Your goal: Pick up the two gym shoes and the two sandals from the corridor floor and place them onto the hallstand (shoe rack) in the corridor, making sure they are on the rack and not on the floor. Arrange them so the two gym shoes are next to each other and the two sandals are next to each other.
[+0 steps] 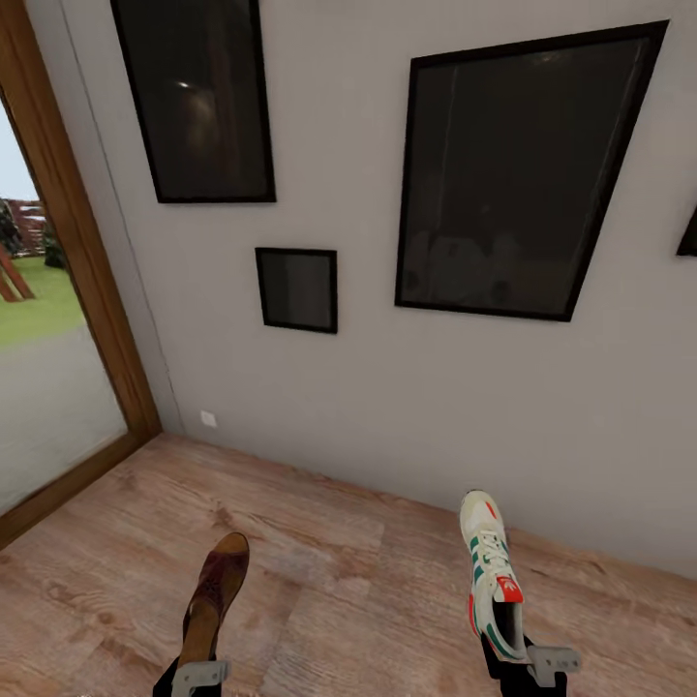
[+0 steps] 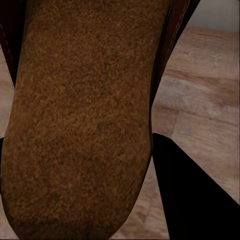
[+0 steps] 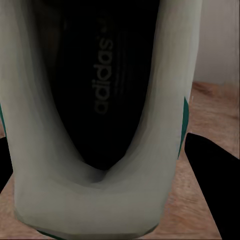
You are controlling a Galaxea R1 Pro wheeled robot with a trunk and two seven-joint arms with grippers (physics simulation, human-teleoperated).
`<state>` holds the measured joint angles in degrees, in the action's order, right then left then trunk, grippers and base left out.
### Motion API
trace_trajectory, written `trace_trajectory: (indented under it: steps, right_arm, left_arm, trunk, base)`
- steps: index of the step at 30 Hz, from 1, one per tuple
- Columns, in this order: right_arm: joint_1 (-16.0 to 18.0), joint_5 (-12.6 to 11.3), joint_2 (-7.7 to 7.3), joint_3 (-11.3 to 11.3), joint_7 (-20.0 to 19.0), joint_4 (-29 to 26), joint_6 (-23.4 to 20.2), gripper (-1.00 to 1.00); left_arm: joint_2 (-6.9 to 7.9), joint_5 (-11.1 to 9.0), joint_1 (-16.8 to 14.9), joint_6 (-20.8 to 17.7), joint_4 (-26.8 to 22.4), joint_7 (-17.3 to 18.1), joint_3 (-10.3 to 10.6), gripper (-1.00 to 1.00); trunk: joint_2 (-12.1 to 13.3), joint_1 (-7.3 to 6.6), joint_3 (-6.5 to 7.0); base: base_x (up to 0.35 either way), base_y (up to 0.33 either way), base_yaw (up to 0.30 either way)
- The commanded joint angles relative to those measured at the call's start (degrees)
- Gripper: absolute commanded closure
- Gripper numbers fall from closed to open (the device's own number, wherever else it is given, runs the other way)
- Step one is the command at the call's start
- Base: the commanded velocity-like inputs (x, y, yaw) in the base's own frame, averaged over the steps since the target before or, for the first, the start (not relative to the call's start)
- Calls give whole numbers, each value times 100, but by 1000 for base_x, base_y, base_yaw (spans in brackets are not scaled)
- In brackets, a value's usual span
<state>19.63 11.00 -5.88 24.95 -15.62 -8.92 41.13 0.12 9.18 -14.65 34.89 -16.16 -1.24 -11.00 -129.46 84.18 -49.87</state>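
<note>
Head view: flat brown leather sandal (image 1: 215,595) carried heel-first in the left gripper (image 1: 198,675), toe pointing toward the pale grey wall (image 1: 387,407). White lace-up gym shoe with green stripes and red-orange tongue (image 1: 492,576) clamped likewise by its heel in the right gripper (image 1: 537,666), toe also wallward. Both lifted clear of the light brown wood-plank floor (image 1: 329,581), probably for transport. Four dark black-framed pictures on that wall; no rack among them, so likely a turn needed yet.

Left wrist view: sandal's suede-like footbed (image 2: 80,115) pressed close, dark finger (image 2: 195,195) tight beside its edge — closed on the heel.

Right wrist view: gym shoe's dark insole with printed lettering (image 3: 105,80), heel collar nearest, dark finger (image 3: 215,180) against its side, wall beyond; heel grip keeps the toe forward for sliding onto a shelf.
</note>
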Motion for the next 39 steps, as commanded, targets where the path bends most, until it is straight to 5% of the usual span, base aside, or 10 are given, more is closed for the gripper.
trace_trajectory:
  steps: [1, 39]
  right_arm:
    - [6, 43, 1, 54, -20, 5, 18, 100]
    - [6, 43, 8, 54, -20, 13, 18, 100]
  left_arm:
    - [-2, 74, -3, 18, 7, -17, -34, 100]
    - [5, 67, -3, 18, 25, -18, -34, 100]
  trunk:
    - [-3, -4, -7]
    - [-3, -4, -106]
  base:
    - [-287, 104, -264]
    - [-16, 6, -255]
